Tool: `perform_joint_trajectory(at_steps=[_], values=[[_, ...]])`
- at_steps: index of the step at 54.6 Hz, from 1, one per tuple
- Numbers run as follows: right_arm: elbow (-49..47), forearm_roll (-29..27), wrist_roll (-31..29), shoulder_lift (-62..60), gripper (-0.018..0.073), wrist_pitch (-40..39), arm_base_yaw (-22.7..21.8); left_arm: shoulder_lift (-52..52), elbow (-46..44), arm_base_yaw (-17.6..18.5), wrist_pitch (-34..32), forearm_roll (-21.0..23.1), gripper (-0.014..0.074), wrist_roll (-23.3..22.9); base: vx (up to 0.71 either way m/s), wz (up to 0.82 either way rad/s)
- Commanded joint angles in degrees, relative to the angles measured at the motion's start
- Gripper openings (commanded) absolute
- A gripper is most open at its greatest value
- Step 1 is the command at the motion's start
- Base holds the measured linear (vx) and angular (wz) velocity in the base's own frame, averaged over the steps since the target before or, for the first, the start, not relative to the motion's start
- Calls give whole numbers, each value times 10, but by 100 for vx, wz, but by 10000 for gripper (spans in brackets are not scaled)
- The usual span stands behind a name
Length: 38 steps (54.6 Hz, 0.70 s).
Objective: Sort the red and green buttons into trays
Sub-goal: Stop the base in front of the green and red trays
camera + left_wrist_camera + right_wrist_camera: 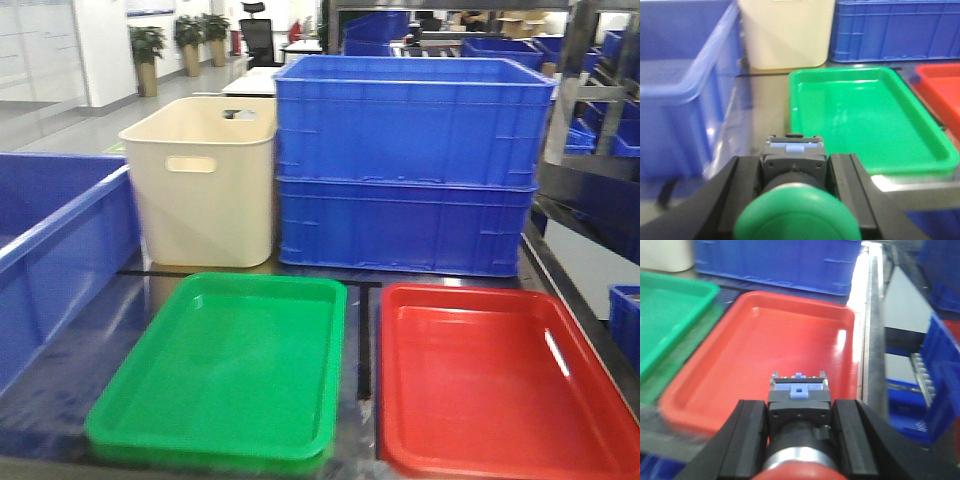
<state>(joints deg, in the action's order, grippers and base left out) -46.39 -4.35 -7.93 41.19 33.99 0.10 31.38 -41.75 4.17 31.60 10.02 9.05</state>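
- Exterior front-facing view gives you the layout: the green tray [230, 370] lies on the left and the red tray [490, 390] on the right. They sit side by side on the dark tabletop [365, 335] with a narrow gap between them, each showing a bare glossy floor.
- Behind the green tray stands a cream tub [205, 185]. Just beside it, behind the red tray, you have two stacked blue crates [410, 160]. Another blue crate [55, 250] runs along the left edge.
- Left wrist view: your left gripper [794, 167] is clamped on a green button [797, 215], one finger on each side of its dark body, with the green cap facing the camera.
- That button sits short of the green tray's near left corner; the tray lies ahead and to the right.
- Right wrist view: your right gripper [799, 412] is clamped on a red button [799, 440]. Its dark body is squeezed between the fingers, a blue tab sits on its far end, and the red cap is at the frame's bottom edge.
- This button lines up with the red tray's near rim, and the tray spreads out ahead. You cannot tell either button's height above the table.
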Motion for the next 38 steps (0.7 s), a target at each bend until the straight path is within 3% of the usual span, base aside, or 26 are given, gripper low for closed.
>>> perform_joint_trajectory(at_steps=[1,38], values=[[-17,1,0,-3,-9,-50,-2,3,-14,1,-52,9,-3,-2,26,-36],[-17,1,0,-3,-9,-50,-2,3,-14,1,-52,9,-3,-2,21,-10]])
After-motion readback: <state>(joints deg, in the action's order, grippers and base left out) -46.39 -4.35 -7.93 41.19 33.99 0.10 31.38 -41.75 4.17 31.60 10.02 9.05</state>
